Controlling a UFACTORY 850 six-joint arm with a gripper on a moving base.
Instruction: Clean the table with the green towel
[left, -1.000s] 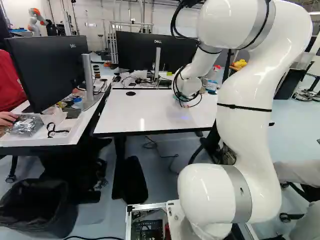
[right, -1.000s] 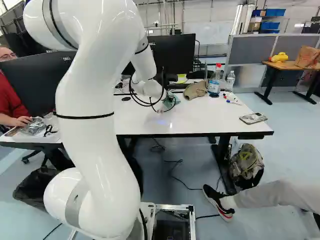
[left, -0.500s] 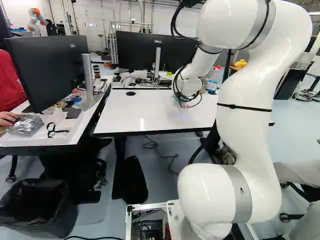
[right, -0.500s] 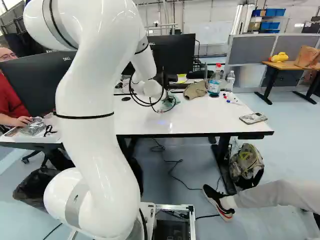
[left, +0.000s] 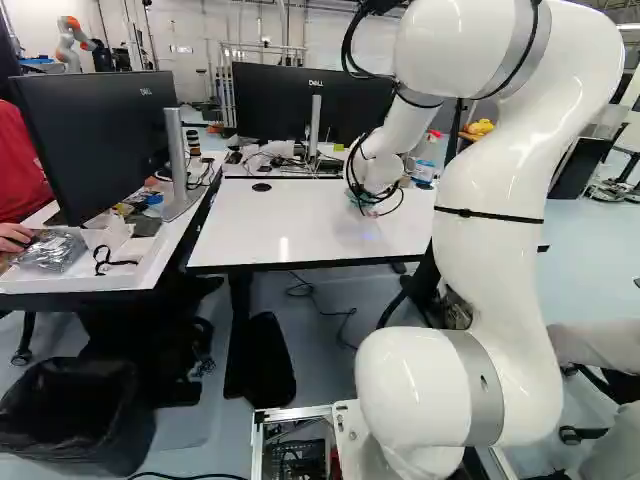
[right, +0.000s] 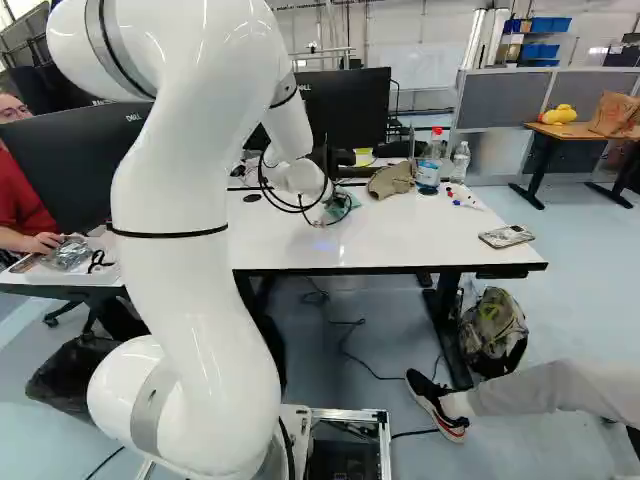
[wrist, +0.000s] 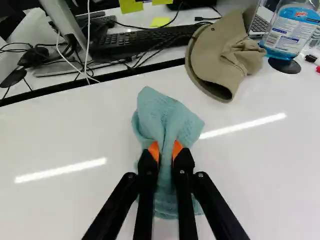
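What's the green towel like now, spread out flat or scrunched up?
Scrunched up. The towel is squeezed narrow where the gripper pinches it, and its loose cloth bulges out in folds ahead.

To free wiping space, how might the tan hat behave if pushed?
The tan hat looks light and floppy, its cloth crumpled at one side. Its curved edge may be stiffer. Lying low on the table, it would probably slide or fold rather than roll.
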